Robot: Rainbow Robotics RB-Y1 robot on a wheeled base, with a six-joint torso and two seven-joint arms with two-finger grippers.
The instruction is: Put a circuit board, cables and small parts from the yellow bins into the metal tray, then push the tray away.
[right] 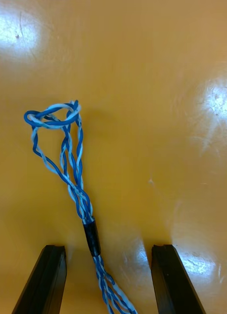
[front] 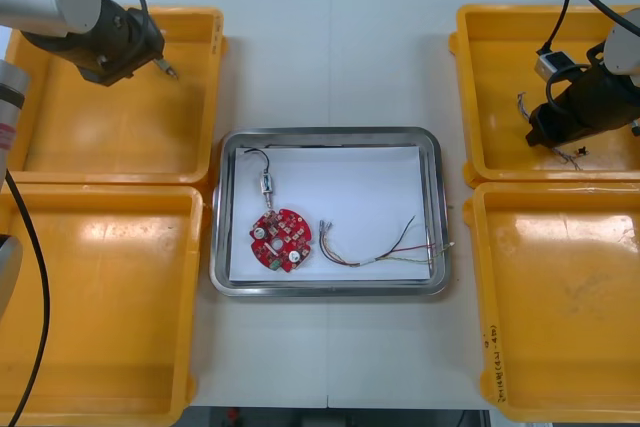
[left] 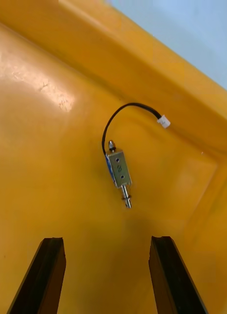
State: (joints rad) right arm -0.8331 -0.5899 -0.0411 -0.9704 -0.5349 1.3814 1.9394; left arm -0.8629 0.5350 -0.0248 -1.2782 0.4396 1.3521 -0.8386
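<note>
My right hand [right: 108, 248] is wide open, empty; the blue and white cable [right: 76, 191] lies between its fingers [right: 44, 279] on the bin [right: 157, 98] floor, tail cut off. My left hand [left: 107, 240] is equally wide, small metal part [left: 118, 169] just ahead.

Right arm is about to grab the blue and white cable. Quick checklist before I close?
1. Right gripper open: ok.
2. Twisted blue and white cable between its fingers: ok.
3. Fingers low enough over the yellow bin floor: cannot tell.
4. Bare room in the metal tray: ok.
5. Left gripper out of the way, open over the far left bin: ok.
</note>
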